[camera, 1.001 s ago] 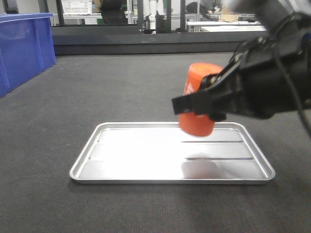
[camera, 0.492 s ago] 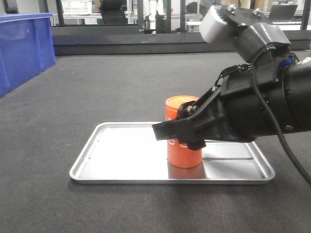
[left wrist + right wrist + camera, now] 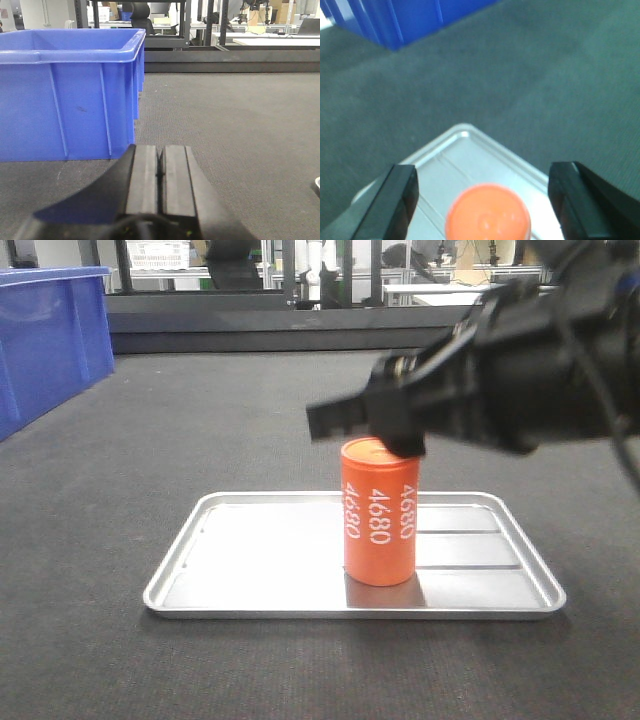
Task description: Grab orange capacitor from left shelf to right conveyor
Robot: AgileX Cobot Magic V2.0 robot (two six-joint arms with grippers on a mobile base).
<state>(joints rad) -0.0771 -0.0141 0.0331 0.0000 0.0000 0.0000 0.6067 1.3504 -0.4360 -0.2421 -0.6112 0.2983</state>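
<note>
Orange capacitor (image 3: 379, 525) upright in silver tray (image 3: 250, 580) on conveyor (image 3: 200, 420); right claw (image 3: 482, 200) spread wide above, empty; left claw (image 3: 160, 172) closed, empty.

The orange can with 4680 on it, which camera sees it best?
The front-facing view: the orange capacitor stands upright in the silver tray, its whole side and white numbers showing. The right wrist view shows only its blurry round top. The left wrist view misses it.

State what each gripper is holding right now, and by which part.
Nothing. The right gripper is open above the orange capacitor, which stands free in the tray. The left gripper is shut on nothing.
</note>
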